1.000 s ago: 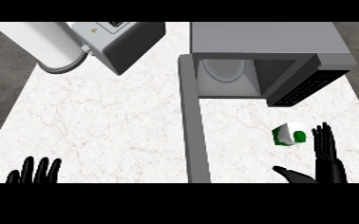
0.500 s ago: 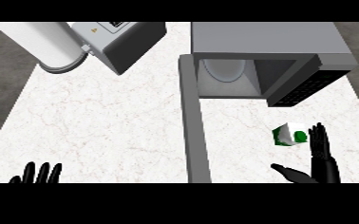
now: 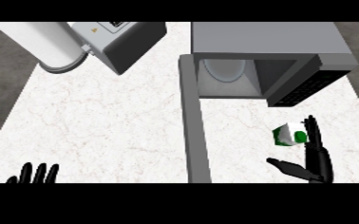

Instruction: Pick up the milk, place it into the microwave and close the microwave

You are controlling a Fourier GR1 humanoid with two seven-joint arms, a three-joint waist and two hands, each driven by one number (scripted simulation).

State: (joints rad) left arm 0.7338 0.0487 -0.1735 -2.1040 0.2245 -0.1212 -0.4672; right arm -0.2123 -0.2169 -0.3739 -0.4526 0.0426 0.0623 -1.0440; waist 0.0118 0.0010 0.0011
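your right hand (image 3: 317, 157) has its fingers (image 3: 311, 132) straight and pointing up the view, the thumb (image 3: 284, 165) spread out to the left, so the hand is wide open and holds nothing. the fingertips stand just to the right of the milk (image 3: 289, 134), very near its green-marked side; you cannot tell whether they touch it. the milk is a small white and green carton standing on the white marble counter (image 3: 105, 123), in front of the microwave's open mouth and below its dark control panel (image 3: 308, 86).

the microwave (image 3: 266, 52) sits at the upper right, a grey box with its cavity showing and a pale round plate (image 3: 224, 70) inside. its door (image 3: 194, 123) is swung open and runs down the view as a long grey bar, left of the milk and of your right hand.

your left hand (image 3: 35, 174) shows at the lower left edge, fingers up and straight, resting open. at the upper left you see a white cylinder (image 3: 52, 45) beside a grey and white boxy appliance (image 3: 119, 40).
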